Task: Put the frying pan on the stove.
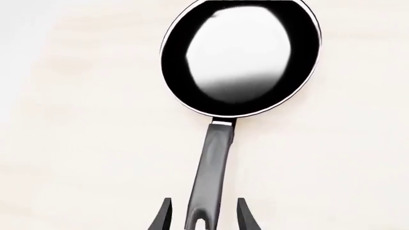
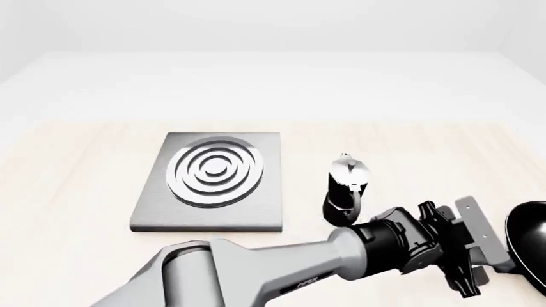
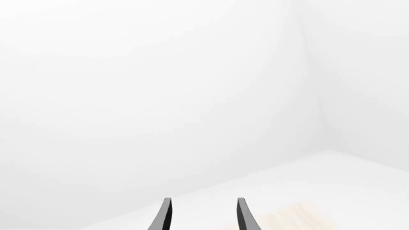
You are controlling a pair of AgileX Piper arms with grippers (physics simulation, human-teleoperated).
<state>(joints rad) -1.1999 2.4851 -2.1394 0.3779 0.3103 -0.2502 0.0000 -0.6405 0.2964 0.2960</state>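
Left end effector (image 1: 203, 215) released, fingers straddling frying pan (image 1: 240, 57) handle's eyelet end, not touching; pan well right of stove (image 2: 211, 180). Right end effector (image 3: 203, 215) released, empty.

Frying pan (image 1: 241, 57): glossy black, pale-reflecting inside. Stove (image 2: 211, 182): brushed grey metal, silver rings. Worktop (image 1: 76, 143): pale matt wood grain.

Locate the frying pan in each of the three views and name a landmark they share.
Left wrist view: frying pan fills the upper middle, its handle running toward the open left gripper.
Front view: only its dark rim shows at the right edge, low.
Right wrist view: not in it.
Shared landmark: the pale wooden table.
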